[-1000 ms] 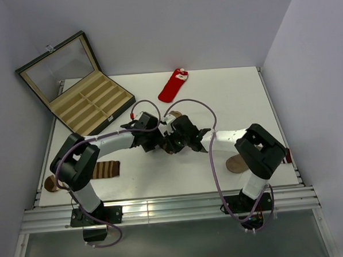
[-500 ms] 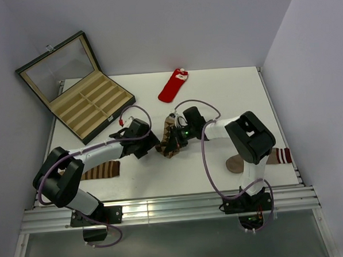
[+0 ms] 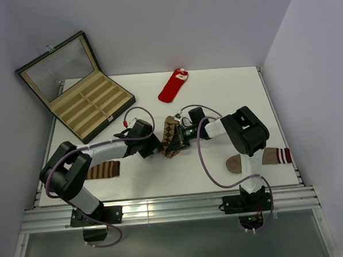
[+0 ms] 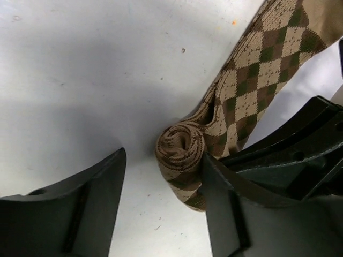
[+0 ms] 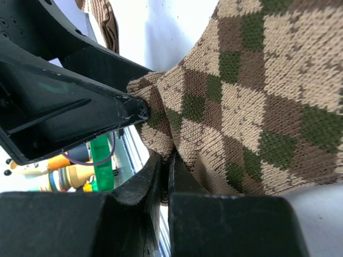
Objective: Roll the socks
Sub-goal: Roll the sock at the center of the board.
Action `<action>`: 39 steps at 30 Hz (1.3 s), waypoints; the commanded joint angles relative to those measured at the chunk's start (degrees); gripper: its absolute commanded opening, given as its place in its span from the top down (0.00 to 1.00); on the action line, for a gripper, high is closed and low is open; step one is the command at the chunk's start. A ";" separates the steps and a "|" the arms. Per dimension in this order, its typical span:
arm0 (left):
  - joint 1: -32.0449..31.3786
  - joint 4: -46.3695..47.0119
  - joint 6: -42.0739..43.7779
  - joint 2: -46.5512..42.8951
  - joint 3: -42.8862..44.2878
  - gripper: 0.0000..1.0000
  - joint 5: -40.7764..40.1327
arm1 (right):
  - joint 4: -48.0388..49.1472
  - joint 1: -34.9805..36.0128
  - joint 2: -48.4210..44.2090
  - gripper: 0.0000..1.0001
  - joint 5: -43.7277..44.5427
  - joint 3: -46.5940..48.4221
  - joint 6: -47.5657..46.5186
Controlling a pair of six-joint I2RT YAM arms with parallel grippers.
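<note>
**From above:** the argyle sock lies on the white table, with both arms meeting at its near end. The left gripper reaches that end from the sock's left and the right gripper from its right. The red sock lies flat well beyond the argyle sock, toward the back wall. An open compartment box sits far off to the argyle sock's back left. A brown-and-cream striped sock lies to its near left, partly under the left arm. A tan-brown sock lies to its near right, partly behind the right arm.

**Left wrist camera:** the near end of the argyle sock is wound into a tight coil, while the rest runs away flat up and to the right. The coil sits between the left gripper's fingers, touching one and clear of the other. The jaws stand apart and grip nothing. The right gripper's black body presses in just beside the coil.

**Right wrist camera:** the right gripper's fingers are drawn together, pinching a fold of the argyle sock at their tips. One finger of the left gripper touches the sock's edge just beside that pinch.
</note>
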 commanded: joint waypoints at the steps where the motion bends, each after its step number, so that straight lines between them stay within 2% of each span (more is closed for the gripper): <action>1: -0.79 -0.34 -0.30 2.22 1.75 0.40 0.80 | -2.11 -0.36 2.70 1.00 5.00 -0.85 -0.52; 7: -1.05 -0.52 -0.38 4.69 2.10 0.54 1.85 | -3.25 -0.53 2.18 1.00 7.46 -1.12 -1.92; 11: -1.49 -1.83 0.06 5.74 3.15 0.73 1.68 | -3.60 -0.45 -0.62 0.98 9.57 -1.82 -4.20; 14: -1.58 -2.71 0.41 6.36 4.21 0.84 1.42 | -5.27 0.26 -4.13 0.90 12.11 -2.09 -6.75; 17: -1.75 -3.85 1.20 6.97 5.52 0.92 0.98 | -7.21 2.10 -9.06 0.71 17.46 -2.52 -9.83; 19: -1.76 -4.39 1.98 7.33 6.14 0.95 0.63 | -6.69 3.94 -14.13 0.64 20.89 -4.10 -11.58; 22: -1.93 -5.09 2.86 7.24 6.84 0.97 -0.16 | -6.16 6.31 -22.04 0.57 31.95 -6.73 -15.18; 23: -1.84 -5.26 3.13 7.24 7.11 0.98 -0.34 | -5.81 8.24 -23.91 0.55 38.42 -7.62 -16.24; 27: -1.93 -5.97 3.83 7.41 7.90 0.99 -0.43 | -4.05 13.70 -30.16 0.53 51.19 -11.13 -21.86; 33: -1.93 -6.23 4.19 7.59 8.43 1.00 -0.34 | -3.08 20.02 -30.00 0.51 57.02 -10.79 -27.40; 39: -1.93 -6.15 3.75 7.33 8.25 1.00 -0.43 | -3.43 22.84 -26.48 0.51 57.91 -10.00 -29.08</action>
